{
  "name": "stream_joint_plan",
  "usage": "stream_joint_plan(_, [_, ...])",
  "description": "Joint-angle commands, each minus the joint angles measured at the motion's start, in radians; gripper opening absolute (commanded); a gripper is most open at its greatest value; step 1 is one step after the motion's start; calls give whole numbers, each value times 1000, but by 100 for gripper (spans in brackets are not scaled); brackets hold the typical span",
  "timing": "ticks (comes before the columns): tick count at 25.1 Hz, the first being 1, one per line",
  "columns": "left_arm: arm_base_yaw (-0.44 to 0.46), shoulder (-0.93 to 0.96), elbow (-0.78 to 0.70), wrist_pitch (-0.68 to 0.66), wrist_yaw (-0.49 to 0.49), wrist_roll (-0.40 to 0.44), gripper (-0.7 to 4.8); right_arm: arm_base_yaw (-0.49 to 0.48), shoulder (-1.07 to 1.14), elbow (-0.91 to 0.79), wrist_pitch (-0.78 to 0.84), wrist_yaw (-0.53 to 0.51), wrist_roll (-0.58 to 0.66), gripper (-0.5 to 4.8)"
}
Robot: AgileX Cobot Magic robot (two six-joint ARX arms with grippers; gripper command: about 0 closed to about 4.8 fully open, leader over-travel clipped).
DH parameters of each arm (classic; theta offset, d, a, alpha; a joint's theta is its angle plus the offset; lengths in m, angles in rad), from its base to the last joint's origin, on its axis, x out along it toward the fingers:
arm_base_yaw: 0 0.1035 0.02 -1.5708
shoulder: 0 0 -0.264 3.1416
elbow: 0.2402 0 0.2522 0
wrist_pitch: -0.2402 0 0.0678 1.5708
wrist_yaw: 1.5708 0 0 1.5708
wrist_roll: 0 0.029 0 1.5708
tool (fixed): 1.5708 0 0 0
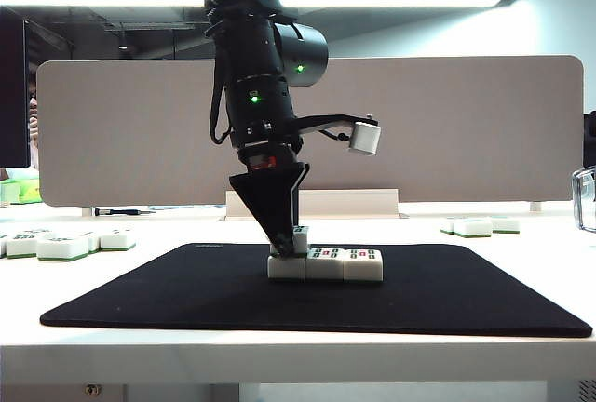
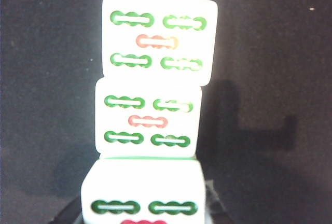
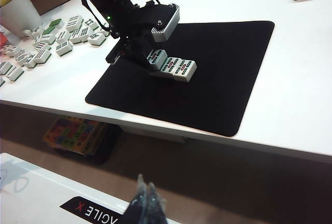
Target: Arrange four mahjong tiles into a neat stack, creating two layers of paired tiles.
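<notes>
Left pincer (image 1: 290, 244) part closed, around one glossy white tile (image 1: 300, 238) atop row of three tiles (image 1: 326, 264) on matte black mat (image 1: 186, 295). Right pincer (image 3: 147, 199) tips pressed together, raised, off the white surface (image 3: 290, 105).

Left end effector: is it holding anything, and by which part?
No. The left end effector is open around one mahjong tile, over the end of a three-tile row. The right end effector holds nothing.

Left gripper (image 3: 150, 60) open around a tile (image 3: 156, 58) above the tile row (image 3: 176, 68) on black mat (image 3: 223, 79); right gripper (image 3: 147, 198) raised, jaws together.
</notes>
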Motion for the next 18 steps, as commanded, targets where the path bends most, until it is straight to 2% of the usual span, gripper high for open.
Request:
stream_joint_plan(1, [0,1,0,-8,-7,-4,218,0,-11,3,9,2,-4,-1])
stream_joint_plan(18, [6,1,0,-32,-6,-7,220,0,-11,3,9,2,-4,-1])
